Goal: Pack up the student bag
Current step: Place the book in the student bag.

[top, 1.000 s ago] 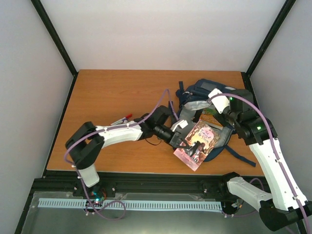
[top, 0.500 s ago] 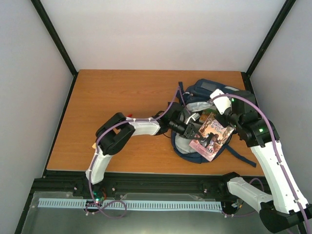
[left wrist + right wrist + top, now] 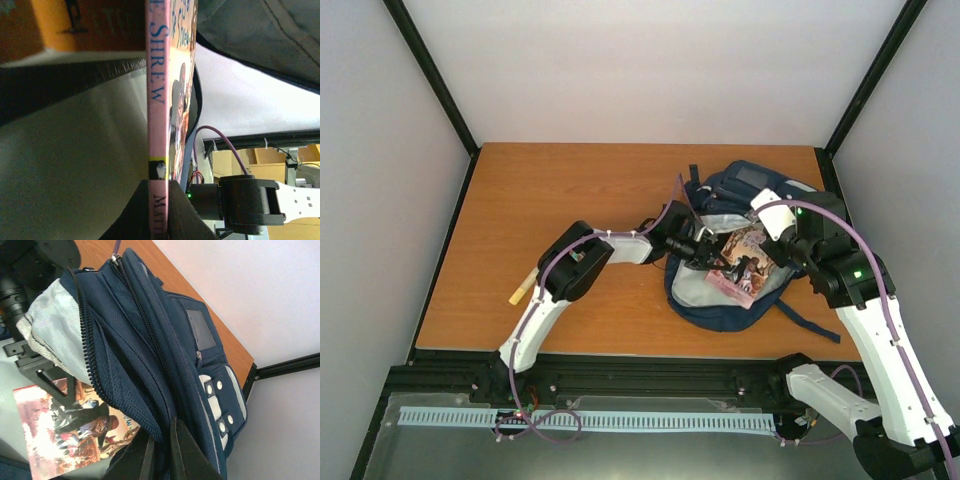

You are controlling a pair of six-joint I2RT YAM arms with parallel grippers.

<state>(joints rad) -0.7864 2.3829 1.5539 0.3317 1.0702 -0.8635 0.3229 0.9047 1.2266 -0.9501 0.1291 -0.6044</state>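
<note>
**A:** Where is the student bag (image 3: 745, 182)?

**B:** On the right side of the table (image 3: 570, 180), in front of the right arm, lying flat with its main compartment unzipped. The pale grey lining (image 3: 75, 150) shows inside.

**A:** And the grippers?

**B:** The left gripper (image 3: 159, 187) is clamped on the spine end of a pink paperback (image 3: 745, 265). The right gripper (image 3: 161, 440) has its fingers pinched together on the bag's navy upper edge and is lifting that flap clear of the mouth.

**A:** What does the next move depend on?

**B:** How the paperback lines up with the opening. In the left wrist view its spine runs straight out from the fingers, so its long axis continues the gripper's reach. The compartment lies ahead along that line, under the raised flap. In the right wrist view the cover rests on the lining just below the zip edge. I'd call it partway in, and it probably needs a push along its own length.

**A:** Which arm is nearer?

**B:** Both are at the bag. The left carries the book and the right only holds the mouth open.

**A:** Is anything already inside?

**B:** An orange book (image 3: 90, 25) sits right beside the paperback, seemingly in the compartment. I can't tell how deep it goes.

**A:** Anything else on the table?

**B:** A yellowish pen-like stick (image 3: 523, 288) lies near the left edge, well apart from the bag.
</note>
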